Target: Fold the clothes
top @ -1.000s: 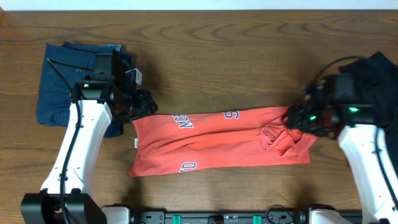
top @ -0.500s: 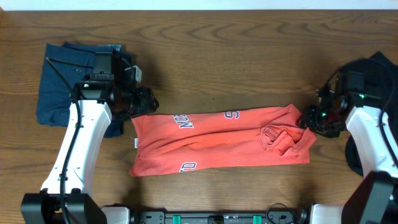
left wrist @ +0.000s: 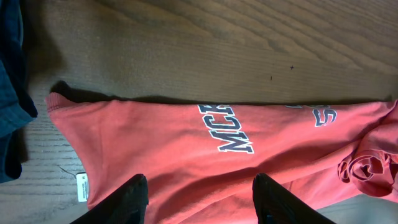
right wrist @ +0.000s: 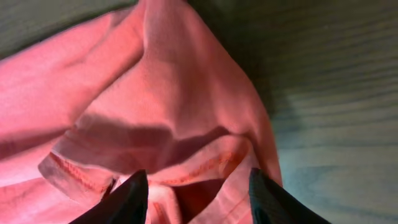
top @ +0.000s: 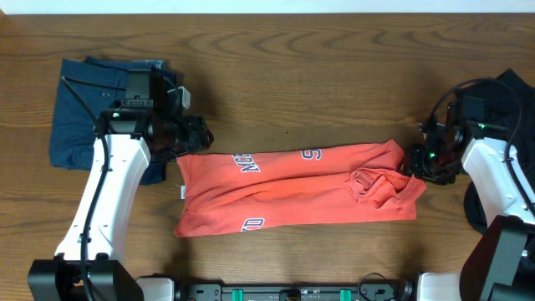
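while at each end of the coral t-shirt (top: 292, 188), my left gripper (left wrist: 199, 180) and right gripper (right wrist: 198, 177) both unclenched, empty

A robot lab bench — two cabled white arms (top: 100, 205) mounted at a wood-grain table (top: 292, 67).

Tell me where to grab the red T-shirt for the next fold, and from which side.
Grip the red T-shirt at its right end, beside the right gripper, coming down from above. It lies as a long flat band, but that end is rumpled into raised folds that open jaws can probably straddle; the middle lies flat on the table.
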Controlling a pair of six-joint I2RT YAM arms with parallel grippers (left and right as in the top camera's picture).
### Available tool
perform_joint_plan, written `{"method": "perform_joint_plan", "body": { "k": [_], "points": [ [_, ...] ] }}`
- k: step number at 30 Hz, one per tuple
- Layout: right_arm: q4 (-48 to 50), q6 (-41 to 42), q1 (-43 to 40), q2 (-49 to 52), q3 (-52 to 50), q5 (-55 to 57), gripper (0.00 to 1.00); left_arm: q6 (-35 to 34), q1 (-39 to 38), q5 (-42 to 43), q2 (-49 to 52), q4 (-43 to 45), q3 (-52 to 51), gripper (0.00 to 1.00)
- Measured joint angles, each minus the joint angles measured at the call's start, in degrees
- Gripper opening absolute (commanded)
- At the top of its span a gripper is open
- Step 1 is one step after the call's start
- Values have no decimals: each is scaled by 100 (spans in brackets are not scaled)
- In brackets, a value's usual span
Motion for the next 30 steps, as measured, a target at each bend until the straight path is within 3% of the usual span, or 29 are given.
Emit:
{"method": "perform_joint_plan", "body": {
  "k": [2,6,11,19,26,28,30],
  "points": [
    [186,9,0,24,-28,17,38,0,0,0,0,0,0,56],
    [396,109,2,219,-168,42,1,0,0,-2,0,0,0,56],
    [367,282,0,417,-267,-83,1,0,0,0,0,0,0,56],
    [328,199,81,-4,-267,-1543,1,0,0,0,0,2,0,56],
    [468,111,966,-258,-267,-2004,1,0,0,0,0,42,0,56],
    [490,122,1244,-260,-267,-1906,10,0,0,0,0,61,0,56],
    [452,249,1432,-260,-267,-1567,31,2,0,0,0,61,0,56]
  ]
}}
